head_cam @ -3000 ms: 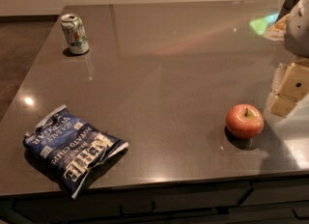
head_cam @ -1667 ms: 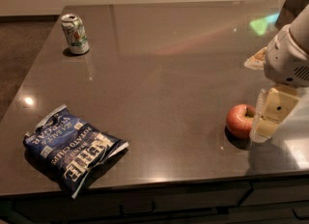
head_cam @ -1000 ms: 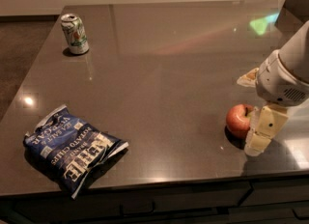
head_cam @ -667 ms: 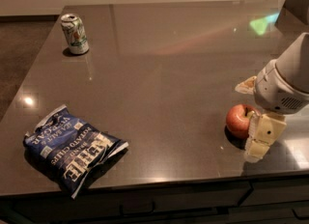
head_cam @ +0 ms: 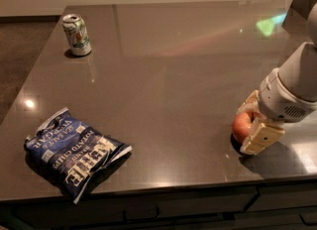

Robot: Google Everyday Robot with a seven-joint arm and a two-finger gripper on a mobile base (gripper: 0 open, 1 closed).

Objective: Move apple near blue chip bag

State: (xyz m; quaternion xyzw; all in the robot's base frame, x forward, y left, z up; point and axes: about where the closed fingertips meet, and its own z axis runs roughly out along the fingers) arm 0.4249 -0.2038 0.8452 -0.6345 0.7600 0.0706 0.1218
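Observation:
The red-orange apple (head_cam: 240, 126) rests on the dark table near the front right edge. My gripper (head_cam: 253, 122) is down at the apple, with one cream finger (head_cam: 261, 137) in front of it and the other behind it, closing on the apple. The gripper hides the apple's right side. The blue chip bag (head_cam: 73, 151) lies flat at the front left of the table, far to the left of the apple.
A green-and-white soda can (head_cam: 77, 34) stands upright at the back left. The table (head_cam: 163, 65) is a dark glossy slab; its front edge runs just below the bag and the apple. My arm's white body (head_cam: 292, 87) comes in from the right.
My gripper came down from the right and moved onto the apple; its fingers have drawn in on either side of the apple. The apple, bag and can have not moved.

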